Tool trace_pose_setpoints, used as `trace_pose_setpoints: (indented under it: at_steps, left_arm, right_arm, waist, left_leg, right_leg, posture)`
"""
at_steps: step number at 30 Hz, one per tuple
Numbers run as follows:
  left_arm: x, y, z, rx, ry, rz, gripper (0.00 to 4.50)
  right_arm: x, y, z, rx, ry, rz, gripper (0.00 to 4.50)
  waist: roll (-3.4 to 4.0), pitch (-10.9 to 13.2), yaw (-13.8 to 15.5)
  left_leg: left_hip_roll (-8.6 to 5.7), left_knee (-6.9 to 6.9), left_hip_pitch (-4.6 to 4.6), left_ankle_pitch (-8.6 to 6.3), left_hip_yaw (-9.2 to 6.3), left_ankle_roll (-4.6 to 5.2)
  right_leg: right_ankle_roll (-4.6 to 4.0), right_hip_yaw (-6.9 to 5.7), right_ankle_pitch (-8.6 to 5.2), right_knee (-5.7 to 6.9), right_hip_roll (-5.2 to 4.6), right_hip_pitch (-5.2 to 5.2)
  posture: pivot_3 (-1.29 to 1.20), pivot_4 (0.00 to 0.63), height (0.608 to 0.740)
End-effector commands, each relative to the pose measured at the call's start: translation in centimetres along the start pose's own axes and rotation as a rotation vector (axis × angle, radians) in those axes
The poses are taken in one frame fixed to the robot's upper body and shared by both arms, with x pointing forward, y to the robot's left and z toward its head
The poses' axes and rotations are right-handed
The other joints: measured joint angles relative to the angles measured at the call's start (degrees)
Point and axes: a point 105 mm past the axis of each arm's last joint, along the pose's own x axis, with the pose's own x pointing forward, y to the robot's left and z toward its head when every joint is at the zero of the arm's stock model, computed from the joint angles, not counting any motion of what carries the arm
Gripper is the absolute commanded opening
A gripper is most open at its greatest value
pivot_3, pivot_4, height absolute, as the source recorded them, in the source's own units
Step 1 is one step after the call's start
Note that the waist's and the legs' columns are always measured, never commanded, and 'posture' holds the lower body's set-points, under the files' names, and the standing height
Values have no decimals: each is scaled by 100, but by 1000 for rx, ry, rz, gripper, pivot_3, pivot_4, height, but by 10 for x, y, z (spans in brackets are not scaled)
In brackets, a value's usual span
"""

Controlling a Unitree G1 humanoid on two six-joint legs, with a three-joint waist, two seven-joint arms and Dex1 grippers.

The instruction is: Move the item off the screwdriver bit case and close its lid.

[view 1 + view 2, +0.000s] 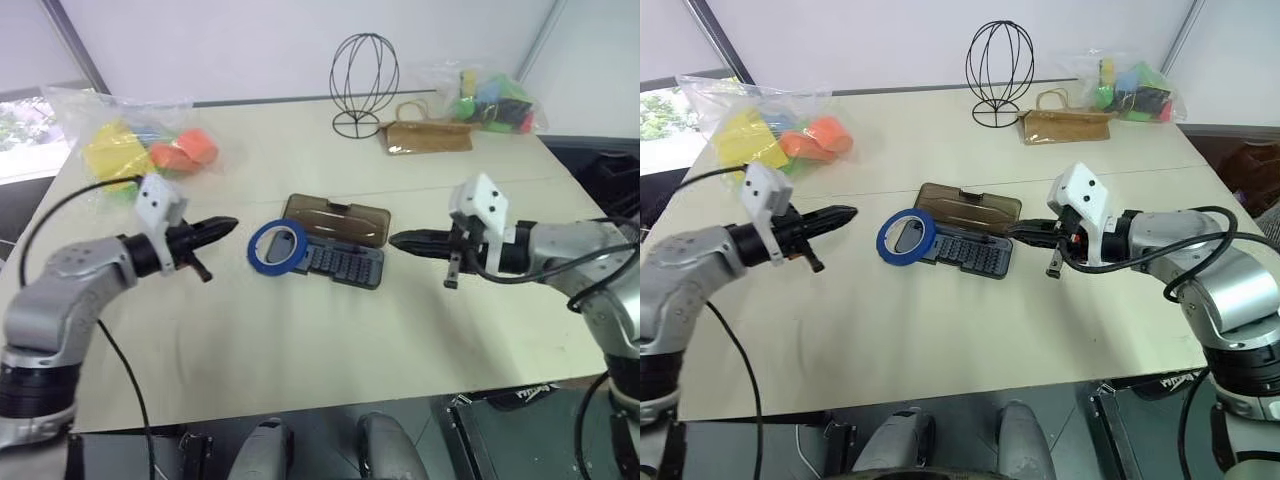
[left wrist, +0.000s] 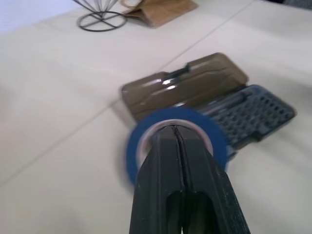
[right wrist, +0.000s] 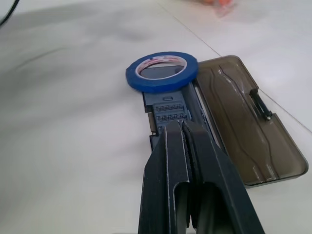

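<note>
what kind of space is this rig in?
Probably a lab or test room, not a home: a plain pale table by blank white walls, set with staged props, namely bagged colourful blocks, a wire head form and an open bit case.

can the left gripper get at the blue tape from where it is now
Probably yes. The left gripper hangs shut beside the blue tape, pointing at it, with bare table between them. The tape lies on the near end of the open bit case; the gripper would have to open first.

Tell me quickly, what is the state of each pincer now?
Left pincer: closed, holding nothing.
Right pincer: closed, holding nothing.
</note>
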Motion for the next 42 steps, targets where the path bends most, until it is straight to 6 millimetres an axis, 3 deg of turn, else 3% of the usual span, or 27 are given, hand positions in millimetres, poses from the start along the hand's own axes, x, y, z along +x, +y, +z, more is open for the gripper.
trace_pose_setpoints:
  at_steps: [1, 18, 34, 40, 42]
  left_arm:
    - [-14, 5, 17, 40, -21, -23, 0]
    - [-8, -3, 14, -6, -32, -68, 0]
    - [14, -7, 7, 14, -24, -122, 0]
    - [22, -18, -3, 28, 19, -193, 0]
    - [25, -21, -5, 21, 18, -211, 529]
  right_arm:
    - [-6, 0, 16, -76, -21, 29, 31]
    - [-3, -4, 19, -113, -22, 30, 31]
    - [-1, -3, 17, -105, -23, 13, 31]
    - [0, -5, 18, -101, -33, -2, 31]
    - [0, -5, 17, -102, -33, -5, 0]
  waist:
    - [0, 0, -3]
    - [-9, 7, 2]
    - [-10, 7, 6]
    - [-10, 7, 2]
    - [-10, 7, 2]
  left_leg:
    - [0, 0, 0, -3, 0, 5]
    - [2, 1, -1, 1, 0, -2]
    - [2, 1, -1, 3, 0, -5]
    - [1, 2, -1, 5, 1, -8]
    - [1, 2, -1, 4, 1, -8]
  right_leg:
    - [0, -1, 0, 0, 0, 0]
    - [0, -1, 0, 0, -1, 0]
    - [0, -1, 0, 2, -1, 0]
    - [0, -1, 0, 2, -1, 0]
    - [0, -1, 0, 2, -1, 0]
  posture:
    - [0, 150, 740]
    - [0, 150, 740]
    - [0, 150, 740]
    - [0, 150, 740]
    - [0, 150, 740]
